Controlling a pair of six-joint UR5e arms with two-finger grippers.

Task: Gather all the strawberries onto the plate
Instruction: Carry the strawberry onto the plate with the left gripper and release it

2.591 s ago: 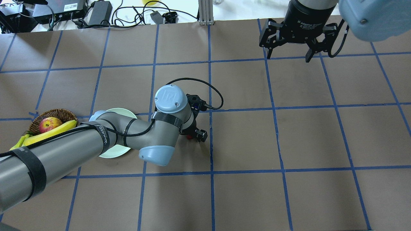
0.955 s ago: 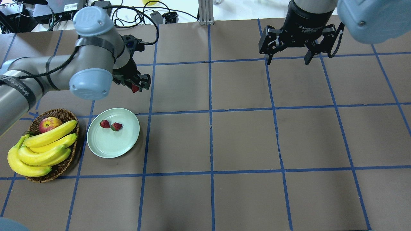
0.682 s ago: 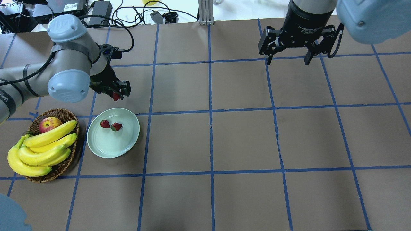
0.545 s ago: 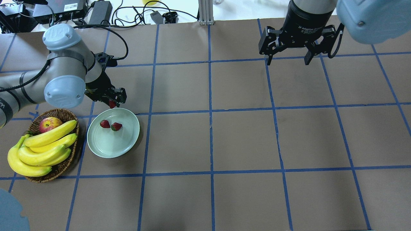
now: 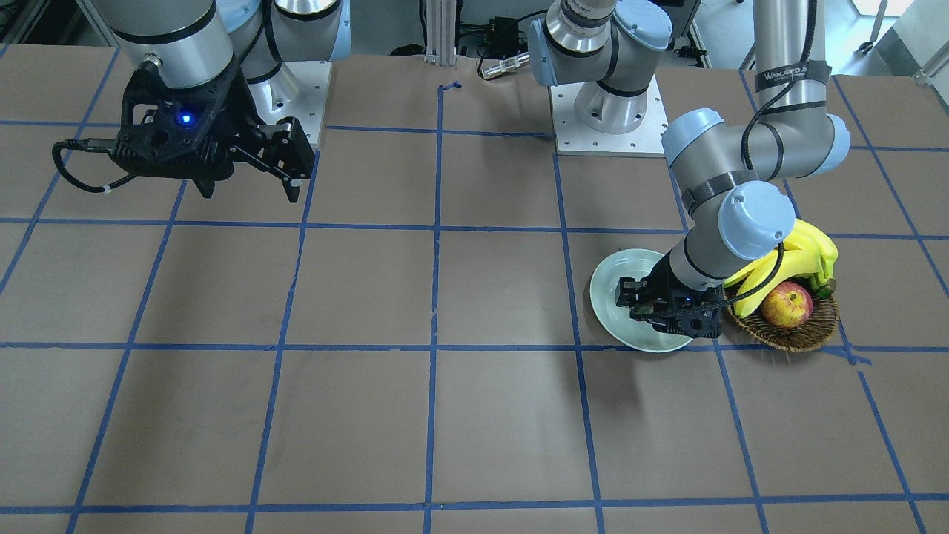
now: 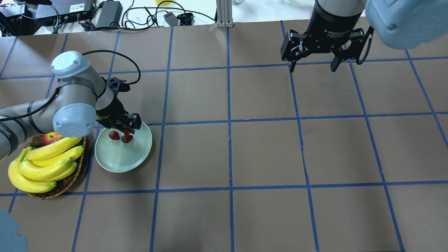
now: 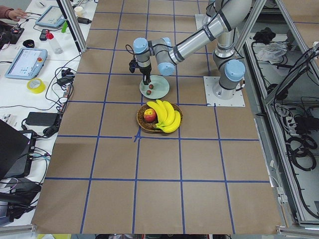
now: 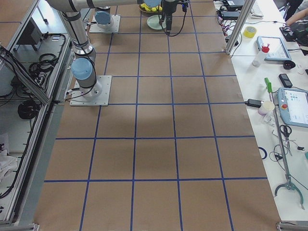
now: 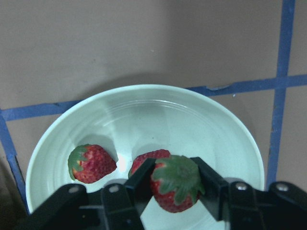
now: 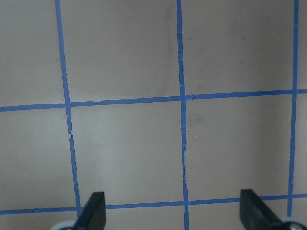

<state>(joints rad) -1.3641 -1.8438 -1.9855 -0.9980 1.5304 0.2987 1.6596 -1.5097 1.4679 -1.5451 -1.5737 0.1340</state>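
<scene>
The pale mint-green plate (image 6: 120, 159) lies left of centre, beside the basket. It also shows in the front view (image 5: 615, 271) and the left wrist view (image 9: 201, 120). Two strawberries (image 6: 114, 135) (image 6: 127, 139) lie on its far half. My left gripper (image 6: 126, 130) hangs just above them, shut on a third strawberry (image 9: 175, 183). In the left wrist view one lying strawberry (image 9: 91, 163) is in full view and the other (image 9: 146, 160) is partly hidden behind the held one. My right gripper (image 6: 312, 67) is open and empty, high over the far right of the table.
A brown wicker basket (image 6: 61, 185) with a bunch of bananas (image 6: 45, 164) and a red-yellow apple (image 6: 50, 138) stands just left of the plate, partly under my left arm. Cables and electronics lie beyond the table's far edge.
My left gripper has carried the strawberry from the table's middle round to the far left, then down over the plate's far half. The right gripper has barely moved.
</scene>
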